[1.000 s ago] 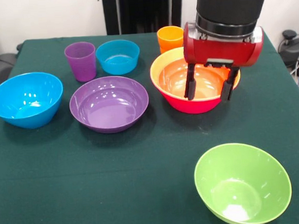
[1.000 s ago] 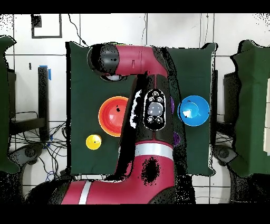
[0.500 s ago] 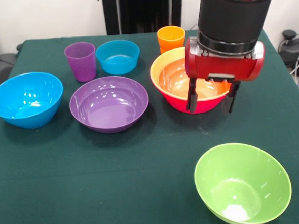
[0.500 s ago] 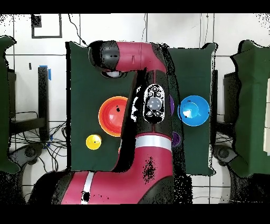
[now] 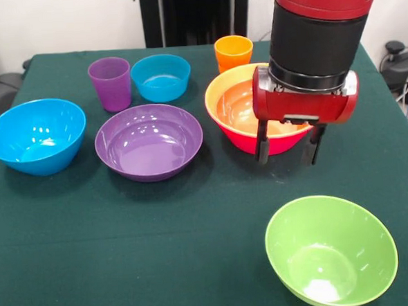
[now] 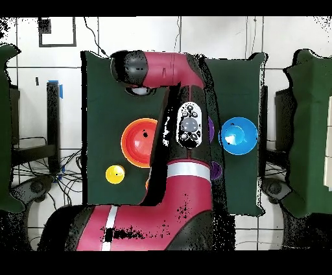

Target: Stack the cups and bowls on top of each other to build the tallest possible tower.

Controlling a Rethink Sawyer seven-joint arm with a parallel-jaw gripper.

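You have six bowls in the front view. Loose ones: large blue bowl (image 5: 35,135) at the left, purple bowl (image 5: 148,141) beside it toward the middle, small blue bowl (image 5: 160,77) behind that, green bowl (image 5: 330,249) alone at the near right. The other two form the tower (image 5: 238,120): an orange bowl (image 5: 237,104) nested inside the pink bowl (image 5: 248,140), right of the purple bowl.

Cups: two in the front view. The purple cup (image 5: 110,84) stands upright just left of the small blue bowl. The orange cup (image 5: 232,52) stands upright just behind the tower. The overhead view adds a yellow cup (image 6: 115,174), close to the tower (image 6: 138,144).

One arm (image 5: 315,28) comes down over the tower's right side. Your end effector (image 5: 286,141) hangs at the tower's near right rim, two dark fingers (image 5: 261,141) spread apart, nothing between them. Whether they touch the rim, you cannot tell.

The counter (image 5: 127,248) wears a dark green cloth. In the overhead view it sits on a pale tiled floor (image 6: 220,35) with cables (image 6: 39,175) trailing at one side. A white wall (image 5: 57,23) and a dark upright stand (image 5: 189,15) close off the far side in the front view.
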